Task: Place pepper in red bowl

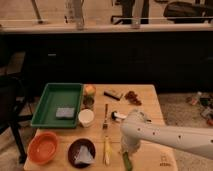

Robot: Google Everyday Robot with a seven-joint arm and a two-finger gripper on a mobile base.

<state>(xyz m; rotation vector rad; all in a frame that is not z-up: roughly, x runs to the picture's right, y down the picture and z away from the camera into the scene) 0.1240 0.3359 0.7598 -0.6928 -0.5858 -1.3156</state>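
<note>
The pepper (pixel 127 160) is a slim green shape at the table's front edge; only its near end shows below my arm. My gripper (pixel 129 149) hangs from the white arm (pixel 165 137) that reaches in from the right, and it sits right over the pepper's upper part, hiding it. The red bowl (pixel 43 148) stands at the front left corner, apart from the gripper, and holds nothing.
A dark brown bowl with a grey cloth (pixel 81 152) and a pale yellow stick vegetable (pixel 106 150) lie between bowl and pepper. A fork (pixel 105 116), white cup (pixel 86 117), green tray (pixel 57 104), jar (pixel 89 102) and snack items (pixel 133 97) lie farther back.
</note>
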